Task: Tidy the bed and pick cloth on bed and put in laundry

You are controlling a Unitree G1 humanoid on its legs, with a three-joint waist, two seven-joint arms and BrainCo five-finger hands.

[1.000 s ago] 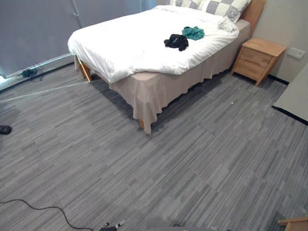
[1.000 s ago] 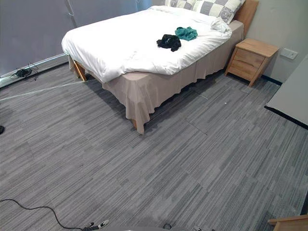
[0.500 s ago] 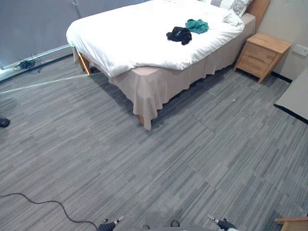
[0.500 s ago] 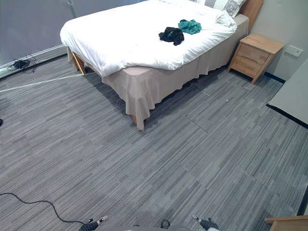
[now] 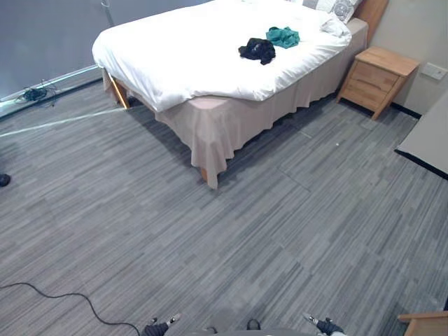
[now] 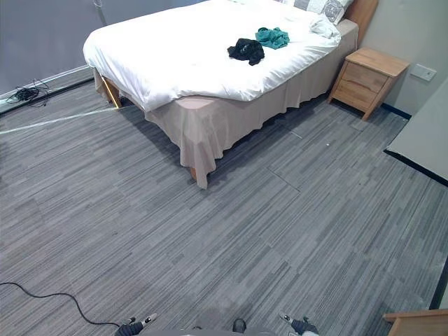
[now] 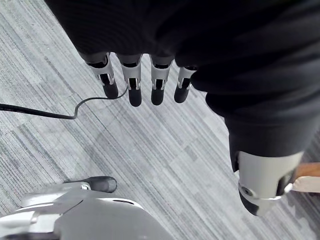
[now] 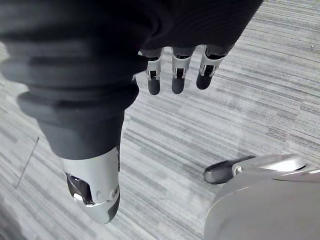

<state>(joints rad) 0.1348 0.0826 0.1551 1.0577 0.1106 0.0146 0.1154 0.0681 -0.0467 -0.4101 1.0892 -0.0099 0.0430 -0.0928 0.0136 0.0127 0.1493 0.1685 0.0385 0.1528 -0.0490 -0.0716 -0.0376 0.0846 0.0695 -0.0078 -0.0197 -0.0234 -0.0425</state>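
From the left eye, a bed (image 5: 182, 56) stands at the far side of a grey striped floor (image 5: 280, 231). It has a white cover and a beige skirt (image 5: 231, 126). A black cloth (image 5: 257, 50) lies crumpled on the right part of the cover. A teal cloth (image 5: 283, 36) lies just beside it, a little farther and to the right, nearer the pillows (image 5: 336, 7). A wooden nightstand (image 5: 379, 79) stands right of the bed, against the wall.

The right eye shows the same room, with a wall socket (image 6: 423, 71) past the nightstand and a wooden corner (image 6: 413, 323) at the near right edge.

In the left wrist view, the left hand (image 7: 156, 82) hangs over the floor. Its fingers are straight and slightly spread, its thumb (image 7: 262, 185) is held apart, and it holds nothing.

In the right wrist view, the right hand (image 8: 175, 75) also hangs over the floor. Its fingers are loose and straight, its thumb (image 8: 95, 185) is off to the side, and it is empty. Both cloths lie well apart from the hands.
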